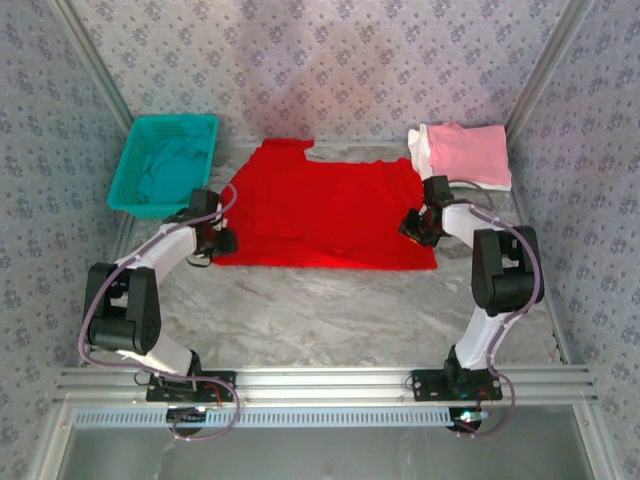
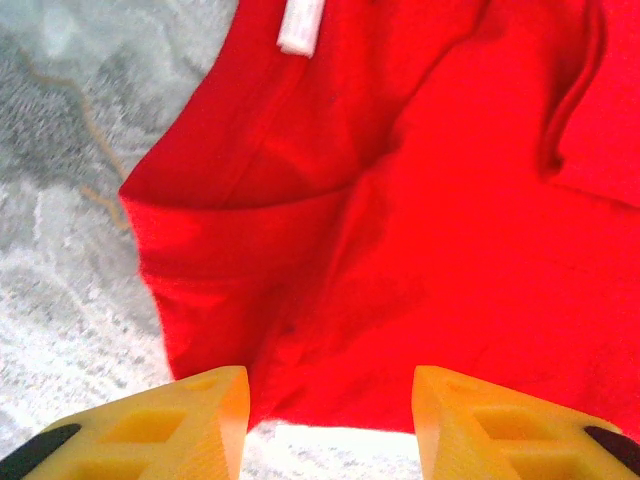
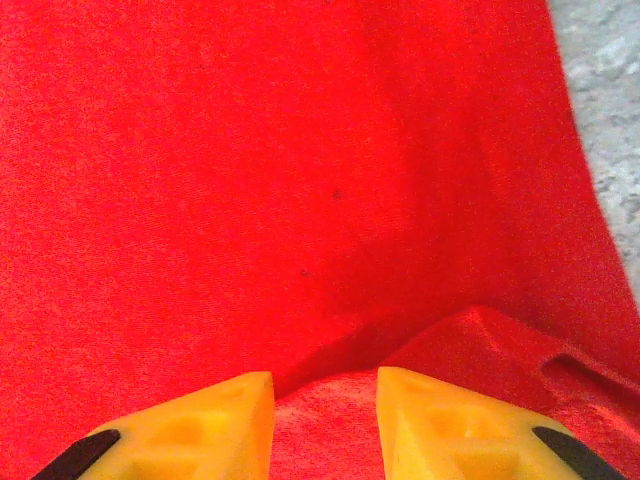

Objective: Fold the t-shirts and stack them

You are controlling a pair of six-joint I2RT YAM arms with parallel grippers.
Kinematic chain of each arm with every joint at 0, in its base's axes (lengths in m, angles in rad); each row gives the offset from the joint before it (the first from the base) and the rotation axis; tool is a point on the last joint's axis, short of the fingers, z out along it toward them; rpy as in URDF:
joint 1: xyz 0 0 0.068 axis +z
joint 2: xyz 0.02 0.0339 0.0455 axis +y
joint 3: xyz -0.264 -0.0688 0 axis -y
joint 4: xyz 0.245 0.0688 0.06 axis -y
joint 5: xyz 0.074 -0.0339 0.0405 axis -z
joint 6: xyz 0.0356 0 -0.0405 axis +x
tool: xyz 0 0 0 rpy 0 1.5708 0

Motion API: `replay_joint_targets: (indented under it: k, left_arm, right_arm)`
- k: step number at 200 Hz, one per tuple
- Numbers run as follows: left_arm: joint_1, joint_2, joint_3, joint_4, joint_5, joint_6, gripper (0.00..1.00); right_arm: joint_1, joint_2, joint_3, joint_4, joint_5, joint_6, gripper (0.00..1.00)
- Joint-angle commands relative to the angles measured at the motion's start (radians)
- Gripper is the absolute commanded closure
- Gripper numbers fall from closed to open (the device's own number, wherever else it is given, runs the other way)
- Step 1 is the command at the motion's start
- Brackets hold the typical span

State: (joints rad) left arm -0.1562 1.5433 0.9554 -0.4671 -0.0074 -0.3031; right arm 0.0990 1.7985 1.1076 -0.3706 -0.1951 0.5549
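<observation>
red t-shirt (image 1: 320, 210), spread flat, lightly creased

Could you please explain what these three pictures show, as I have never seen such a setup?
Two robot arms are bolted at the near edge of a table, each ending in a two-finger gripper. The wide picture looks down from above; the other two come from wrist cameras, so the yellow wedges are the grippers' own fingers. A red t-shirt lies spread on the table. Far right, a pink t-shirt lies on a white one; far left, a teal basket holds teal cloth. The left gripper stands open at the red shirt's edge, holding nothing. The right gripper has red cloth between its fingers; whether it pinches it, I cannot tell.
</observation>
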Motion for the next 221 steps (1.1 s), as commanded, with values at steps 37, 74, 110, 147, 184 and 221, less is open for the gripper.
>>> replay_joint_targets:
  k: [37, 74, 110, 147, 184, 221]
  left_arm:
    - [0.009, 0.121, 0.06, 0.068, 0.015, 0.019, 0.53]
    - [0.028, 0.154, 0.072, 0.088, 0.007, 0.014, 0.68]
    - [0.04, 0.124, 0.054, 0.068, 0.015, -0.011, 1.0]
    - [0.053, 0.062, 0.027, 0.024, -0.007, -0.035, 1.0]
    - [0.064, -0.009, -0.015, 0.013, -0.027, -0.048, 1.0]
    - [0.069, -0.029, -0.033, -0.039, -0.031, -0.053, 1.0]
  right_arm:
    - [0.005, 0.012, 0.006, 0.022, 0.003, 0.027, 0.64]
    - [0.005, 0.012, -0.008, 0.029, 0.006, 0.033, 0.64]
    - [-0.015, 0.012, -0.036, 0.045, 0.001, 0.039, 0.65]
    - [-0.035, 0.027, -0.055, 0.052, -0.004, 0.043, 0.67]
    - [-0.052, 0.028, -0.085, 0.072, -0.006, 0.05, 0.67]
    - [-0.072, 0.027, -0.101, 0.081, -0.005, 0.056, 0.67]
